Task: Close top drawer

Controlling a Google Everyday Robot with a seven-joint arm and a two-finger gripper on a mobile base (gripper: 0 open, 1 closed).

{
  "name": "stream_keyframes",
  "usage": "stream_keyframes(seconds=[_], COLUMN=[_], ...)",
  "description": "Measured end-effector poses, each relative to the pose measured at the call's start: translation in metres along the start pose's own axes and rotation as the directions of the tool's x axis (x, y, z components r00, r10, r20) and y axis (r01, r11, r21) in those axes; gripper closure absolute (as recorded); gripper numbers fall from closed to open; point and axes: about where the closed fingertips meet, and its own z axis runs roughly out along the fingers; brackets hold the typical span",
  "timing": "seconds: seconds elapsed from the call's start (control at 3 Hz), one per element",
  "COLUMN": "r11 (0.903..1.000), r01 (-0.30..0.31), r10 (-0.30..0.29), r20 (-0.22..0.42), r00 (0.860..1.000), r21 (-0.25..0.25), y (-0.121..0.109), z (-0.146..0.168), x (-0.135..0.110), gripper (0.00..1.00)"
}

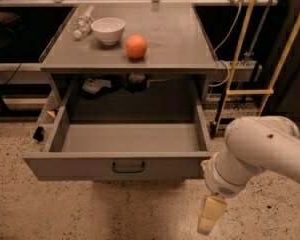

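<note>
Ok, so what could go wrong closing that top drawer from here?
The gripper hangs below and right of the top drawer, off its front corner; pushing there rather than near the central handle might skew and jam it. A hard shove could also shake the table and set the orange or the lying bottle rolling.

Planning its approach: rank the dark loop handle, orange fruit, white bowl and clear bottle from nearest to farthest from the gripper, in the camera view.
From the gripper, low right:
1. Dark loop handle, top drawer front centre.
2. Round orange fruit, tabletop middle.
3. White bowl, tabletop back left.
4. Clear plastic bottle, farthest left.
</note>
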Motion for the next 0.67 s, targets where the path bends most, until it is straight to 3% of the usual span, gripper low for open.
stream_keyframes(seconds=[0.33,0.67], r11=[0.9995,0.9937], r01=[-0.009,-0.079], r10=[0.009,0.078], r20=[0.008,0.018], r00=[1.000,0.997], r21=[0.032,0.079], y=[-0.028,-0.048], z=[0.008,0.007], x=[-0.018,-0.024], gripper=[0.00,0.00])
